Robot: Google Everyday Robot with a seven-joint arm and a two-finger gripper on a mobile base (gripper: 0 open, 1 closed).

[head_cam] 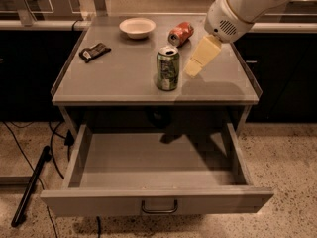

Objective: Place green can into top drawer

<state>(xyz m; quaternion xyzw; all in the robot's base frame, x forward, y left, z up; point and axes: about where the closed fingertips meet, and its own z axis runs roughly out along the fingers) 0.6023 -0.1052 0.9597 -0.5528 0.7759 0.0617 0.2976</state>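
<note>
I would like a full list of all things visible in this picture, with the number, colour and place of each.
green can: one, green, upright, front centre of table
red can: one, red, on its side, back of table
bowl: one, pale, back of table
flat object: one, black, left part of table
table: one, grey
top drawer: one, grey, pulled open under table
gripper: one, pale yellow, close beside green can
arm: one, white, upper right

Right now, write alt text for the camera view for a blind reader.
A green can stands upright on a grey table, the gripper hanging close beside it. Below, the top drawer is pulled open; a white bowl, tipped red can and black object lie farther back.
</note>
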